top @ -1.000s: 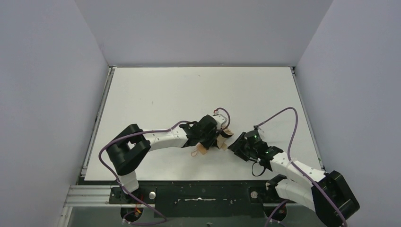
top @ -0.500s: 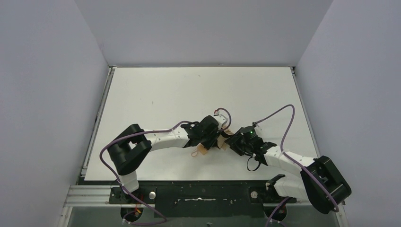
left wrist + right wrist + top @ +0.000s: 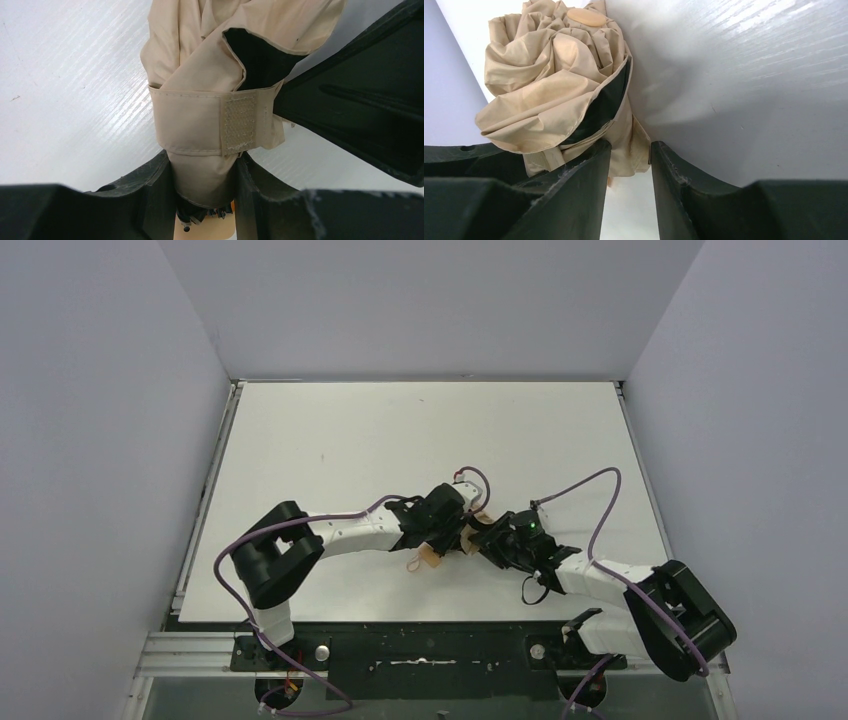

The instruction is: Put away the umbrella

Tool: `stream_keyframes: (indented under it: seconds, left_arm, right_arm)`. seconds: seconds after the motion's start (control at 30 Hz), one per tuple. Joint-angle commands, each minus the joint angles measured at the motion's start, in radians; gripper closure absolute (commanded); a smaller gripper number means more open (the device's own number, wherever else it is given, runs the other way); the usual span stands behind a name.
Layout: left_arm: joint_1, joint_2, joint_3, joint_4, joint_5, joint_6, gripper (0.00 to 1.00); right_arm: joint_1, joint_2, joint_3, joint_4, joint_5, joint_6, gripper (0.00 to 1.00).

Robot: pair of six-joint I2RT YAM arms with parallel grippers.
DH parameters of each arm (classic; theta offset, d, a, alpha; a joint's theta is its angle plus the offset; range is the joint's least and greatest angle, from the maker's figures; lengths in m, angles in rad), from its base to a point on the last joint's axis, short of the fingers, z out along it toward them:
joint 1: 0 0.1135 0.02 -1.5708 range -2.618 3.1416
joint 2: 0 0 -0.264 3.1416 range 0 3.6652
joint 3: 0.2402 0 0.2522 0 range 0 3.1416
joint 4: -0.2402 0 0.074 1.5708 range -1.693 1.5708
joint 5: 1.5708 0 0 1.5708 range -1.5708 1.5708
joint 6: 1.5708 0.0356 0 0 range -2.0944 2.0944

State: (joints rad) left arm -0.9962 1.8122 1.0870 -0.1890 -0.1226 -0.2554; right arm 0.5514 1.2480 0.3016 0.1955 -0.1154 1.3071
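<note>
Umbrella (image 3: pixel 200 75): folded, bunched; low centre of top view, over table (image 3: pixel 400 430).
Strap (image 3: pixel 195 120): wrapped round; velcro patch (image 3: pixel 239 122) bare, so prob. not fastened yet.
L hand (image 3: pixel 202 172): clamped on the bundle.
R hand (image 3: pixel 630 160): narrowly apart at fabric edge; pinch unclear.

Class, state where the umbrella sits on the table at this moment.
In the top view the umbrella lies front-centre on the table. The left gripper clamps its bundled fabric beside the strap; the right gripper is at the fabric's edge.
</note>
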Motion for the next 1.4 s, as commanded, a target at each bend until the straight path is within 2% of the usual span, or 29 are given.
stream_keyframes:
  seconds: [0.0, 0.3, 0.43, 0.57, 0.73, 1.37]
  left_arm:
    - [-0.014, 0.11, -0.056, -0.2, 0.034, -0.007, 1.0]
    - [-0.014, 0.12, -0.045, -0.21, 0.032, -0.001, 1.0]
    - [-0.015, 0.125, -0.042, -0.217, 0.03, 0.001, 1.0]
    - [-0.013, 0.125, -0.041, -0.223, 0.02, -0.001, 1.0]
    - [-0.014, 0.13, -0.035, -0.24, 0.002, -0.001, 1.0]
    - [-0.006, 0.152, 0.015, -0.328, -0.121, -0.015, 1.0]
  right_arm:
    - [0.007, 0.006, -0.039, 0.008, 0.02, 0.011, 0.64]
    - [0.001, -0.034, -0.043, -0.072, 0.06, -0.006, 0.8]
    - [-0.005, -0.03, -0.059, -0.014, 0.039, -0.02, 1.0]
    - [-0.025, -0.045, -0.076, 0.051, 0.006, -0.048, 1.0]
    - [-0.072, -0.121, -0.087, 0.045, -0.027, -0.087, 1.0]
    - [-0.185, -0.5, -0.14, -0.27, -0.232, -0.187, 1.0]
